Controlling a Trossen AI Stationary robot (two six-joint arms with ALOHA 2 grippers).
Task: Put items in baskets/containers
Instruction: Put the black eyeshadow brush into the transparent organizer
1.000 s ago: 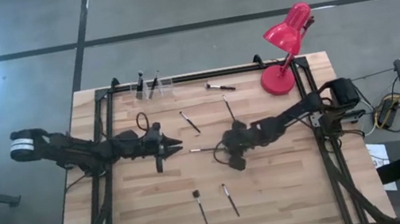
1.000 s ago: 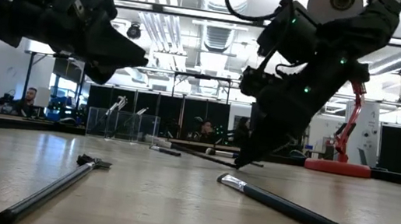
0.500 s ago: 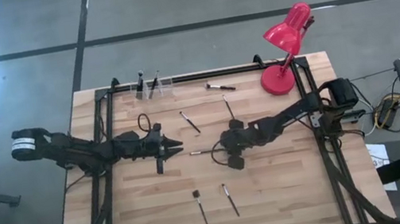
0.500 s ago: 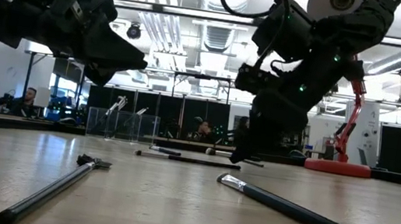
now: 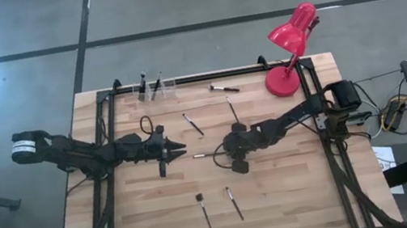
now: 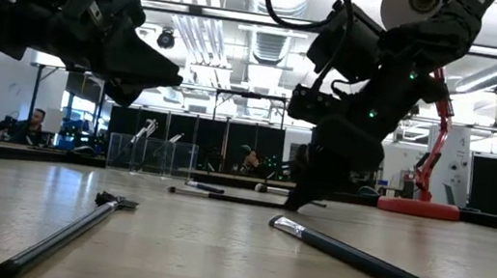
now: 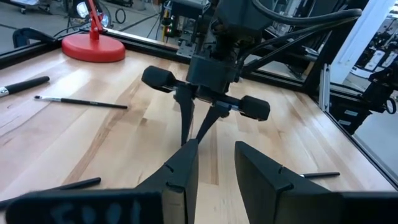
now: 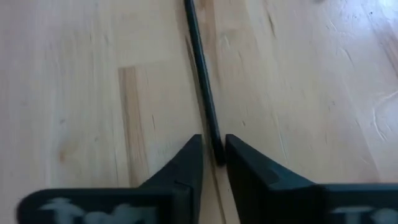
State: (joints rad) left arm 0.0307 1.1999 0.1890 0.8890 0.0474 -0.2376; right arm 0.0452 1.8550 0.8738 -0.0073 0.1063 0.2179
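A thin dark brush (image 5: 203, 154) lies flat at the table's middle. My right gripper (image 8: 213, 148) points steeply down at its right end and is still closing on it. My left gripper (image 5: 179, 148) hovers open just left of that brush, above the wood, with nothing between its fingers (image 7: 186, 168). The clear cups (image 5: 155, 90) stand at the far edge with two brushes upright in them. Other brushes lie loose: one (image 5: 193, 124) and another (image 5: 232, 109) beyond the middle, a third (image 5: 224, 88) near the far edge, and two (image 5: 205, 213) (image 5: 234, 203) toward the near edge. My right gripper has the very end of the brush's handle between its two fingertips, not yet pinched. The fingers come from above, slanting down from the table's right side, roughly along the brush's line. The brush lies level on the wood, its other end (image 6: 175, 189) pointing toward my left gripper.
A red desk lamp stands at the far right corner on its round base (image 5: 282, 81). Black frame rails (image 5: 206, 76) run along the far edge and down both sides. Bare wood lies between the two near brushes and the table's edges.
The brush at my right gripper stood tilted a second ago, its free end raised off the wood; it now lies flat on the table. My right gripper has stayed over the brush's right end and has rolled a little, standing more upright.
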